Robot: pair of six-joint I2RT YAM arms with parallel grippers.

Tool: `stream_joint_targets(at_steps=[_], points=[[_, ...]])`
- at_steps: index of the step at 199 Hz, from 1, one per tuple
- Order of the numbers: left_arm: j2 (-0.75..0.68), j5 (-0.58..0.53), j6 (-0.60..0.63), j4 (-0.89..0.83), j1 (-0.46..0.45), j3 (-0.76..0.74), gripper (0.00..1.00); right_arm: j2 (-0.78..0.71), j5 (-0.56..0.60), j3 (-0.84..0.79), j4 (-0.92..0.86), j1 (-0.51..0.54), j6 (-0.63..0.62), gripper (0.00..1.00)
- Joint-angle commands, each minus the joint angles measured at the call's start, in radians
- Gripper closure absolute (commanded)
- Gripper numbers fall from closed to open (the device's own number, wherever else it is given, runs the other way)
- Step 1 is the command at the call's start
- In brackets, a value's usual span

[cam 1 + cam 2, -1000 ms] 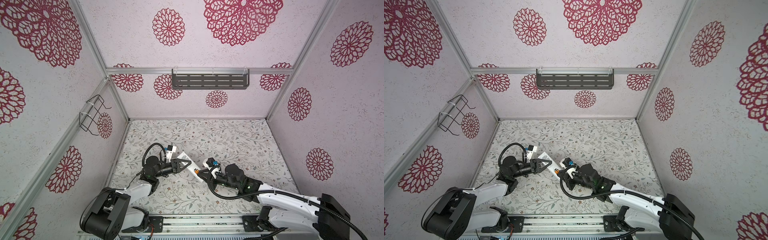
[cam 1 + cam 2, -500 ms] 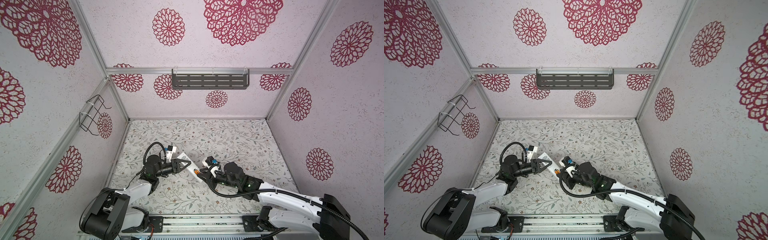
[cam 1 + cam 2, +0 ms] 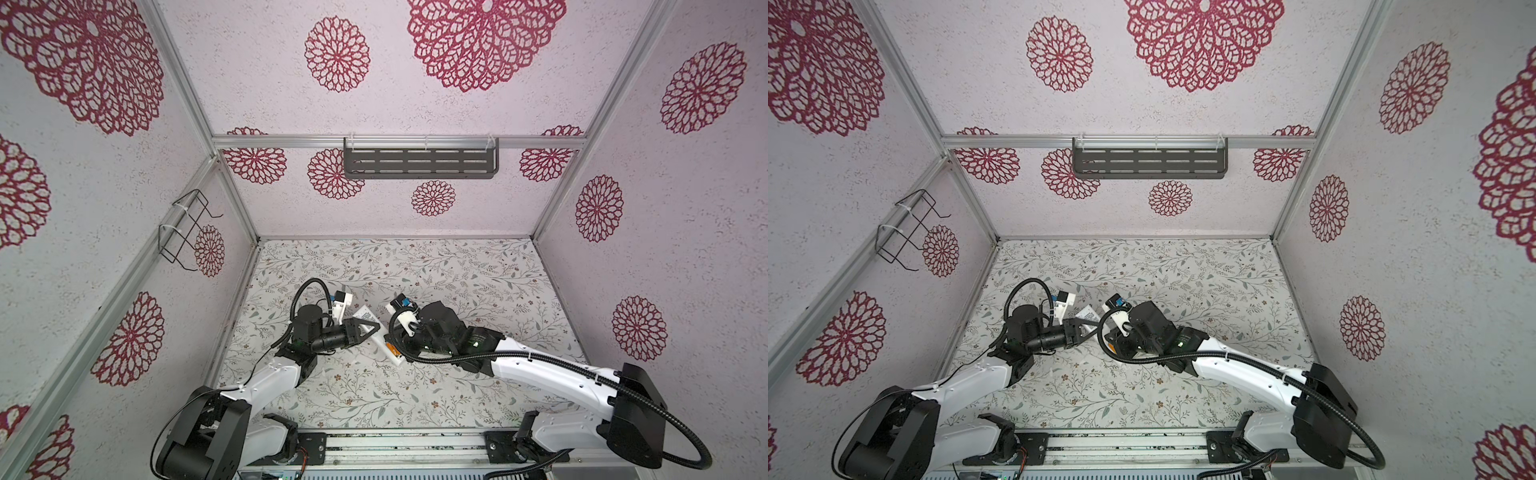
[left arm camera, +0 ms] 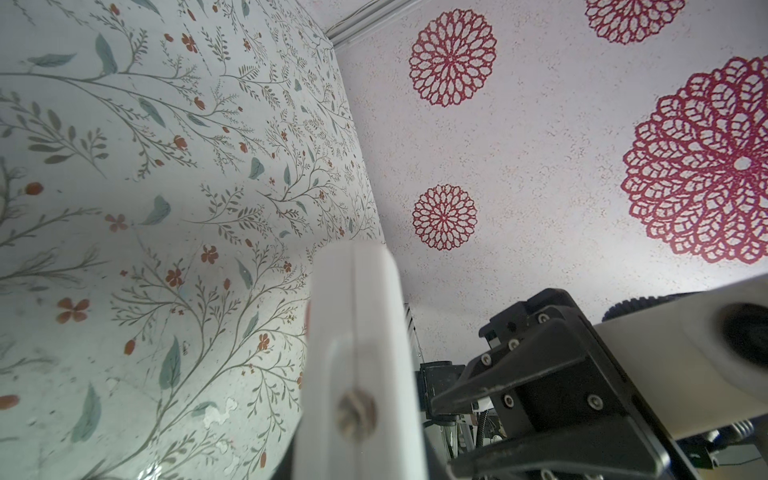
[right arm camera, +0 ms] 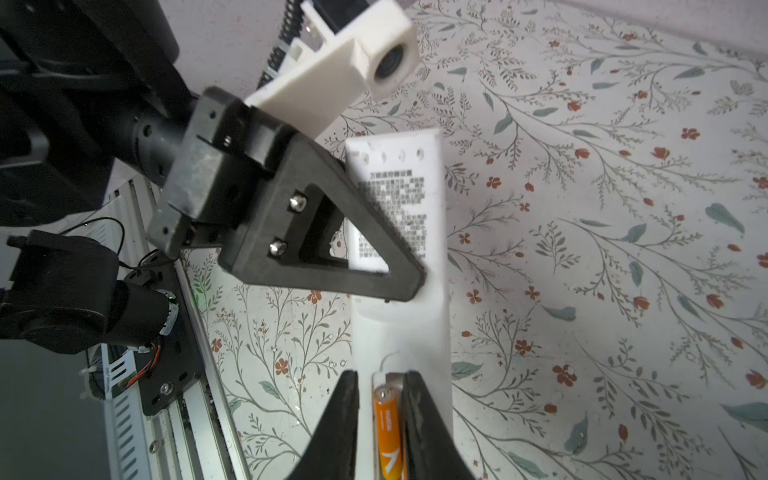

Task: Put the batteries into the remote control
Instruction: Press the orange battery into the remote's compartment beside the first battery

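While the left claw (image 3: 376, 328) clamps the remote control (image 5: 415, 324) label-up over the surface (image 5: 582, 249), the right claw (image 5: 380, 376) straddles an orange battery (image 5: 388, 432) at its open compartment.

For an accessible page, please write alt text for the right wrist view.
An orange battery lies in the white remote control's open compartment, between the right gripper's fingers. The left gripper clamps it near its label; a floral table lies behind.

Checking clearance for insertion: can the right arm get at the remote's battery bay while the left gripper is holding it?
Probably yes. The left gripper clamps the remote control at its label half, leaving the bay end clear. The right gripper straddles an orange battery there. Whether it grips the battery is unclear.
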Motion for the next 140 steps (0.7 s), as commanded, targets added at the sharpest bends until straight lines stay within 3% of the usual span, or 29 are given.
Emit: stream_joint_targets(at_steps=[1,140], points=[[-0.013,-0.001,0.021,0.011,0.007,0.018,1.00,-0.006,0.018,0.039,-0.050,0.002,0.017,0.78],[-0.021,-0.007,0.020,0.019,0.007,0.006,1.00,0.089,-0.027,0.093,-0.053,0.007,0.004,0.85]])
